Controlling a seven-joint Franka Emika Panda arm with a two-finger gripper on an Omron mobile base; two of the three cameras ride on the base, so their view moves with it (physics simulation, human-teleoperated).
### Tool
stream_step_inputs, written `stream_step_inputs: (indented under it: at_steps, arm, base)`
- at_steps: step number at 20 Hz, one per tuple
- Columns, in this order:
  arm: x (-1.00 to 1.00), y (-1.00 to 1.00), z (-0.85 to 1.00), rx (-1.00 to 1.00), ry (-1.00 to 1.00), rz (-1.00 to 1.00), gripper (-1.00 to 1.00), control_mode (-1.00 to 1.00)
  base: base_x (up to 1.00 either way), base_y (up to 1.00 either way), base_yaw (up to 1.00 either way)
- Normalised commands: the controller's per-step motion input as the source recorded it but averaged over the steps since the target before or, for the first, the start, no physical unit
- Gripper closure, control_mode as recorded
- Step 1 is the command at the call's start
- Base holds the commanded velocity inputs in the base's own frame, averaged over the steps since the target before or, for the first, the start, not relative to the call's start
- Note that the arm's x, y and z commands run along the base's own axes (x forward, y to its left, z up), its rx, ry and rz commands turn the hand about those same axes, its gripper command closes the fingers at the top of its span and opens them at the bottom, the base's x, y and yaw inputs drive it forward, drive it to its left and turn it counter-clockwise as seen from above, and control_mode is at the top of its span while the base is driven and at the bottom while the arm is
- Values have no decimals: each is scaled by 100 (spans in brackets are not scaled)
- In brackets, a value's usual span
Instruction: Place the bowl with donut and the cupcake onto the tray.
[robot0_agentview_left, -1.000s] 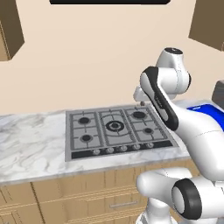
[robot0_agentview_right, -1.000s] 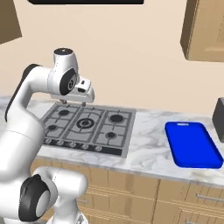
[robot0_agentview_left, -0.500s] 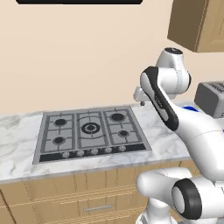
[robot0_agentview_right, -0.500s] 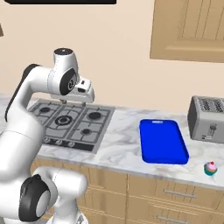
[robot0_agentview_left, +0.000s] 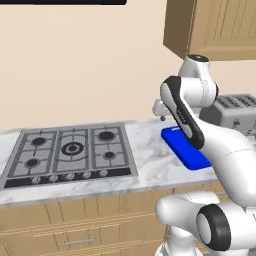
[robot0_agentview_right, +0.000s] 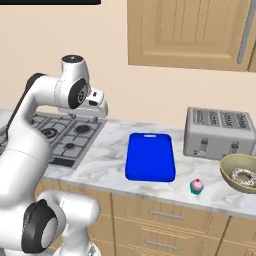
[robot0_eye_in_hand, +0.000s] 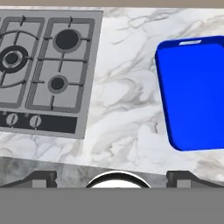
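we see a flat, glossy blue tray (robot0_agentview_right: 150, 156) with rounded corners, a raised rim and a slot handle at its far end, lying on the white-grey marbled counter (robot0_agentview_right: 112, 145) between the grey gas stovetop (robot0_agentview_left: 70, 153) and a brushed-metal toaster (robot0_agentview_right: 219, 133). just right of the tray's near corner stands the tiny cupcake (robot0_agentview_right: 197, 186), teal wrapper, pink frosting. further right sits the round tan bowl (robot0_agentview_right: 239, 173) holding the speckled white donut (robot0_agentview_right: 245, 177). wooden cabinets hang on a beige wall. our pincer (robot0_agentview_right: 96, 106) hovers high over the counter's stove side, its fingers spread wide apart in the hand view. since the earlier pictures our base has driven right, bringing toaster and bowl into sight.
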Motion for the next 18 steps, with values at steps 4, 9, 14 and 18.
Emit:
stream_step_inputs:
  at_steps: [4, 9, 14, 18]
  arm:
    - [0, 0, 0, 0, 0, 0, -100, 100]
    - [0, 0, 0, 0, 0, 0, -100, 100]
    - [0, 0, 0, 0, 0, 0, -100, 100]
    - [0, 0, 0, 0, 0, 0, -100, 100]
  base:
    - [-9, -65, 3]
    - [-4, -64, 3]
    - [-3, -63, 3]
    - [-4, -61, 2]
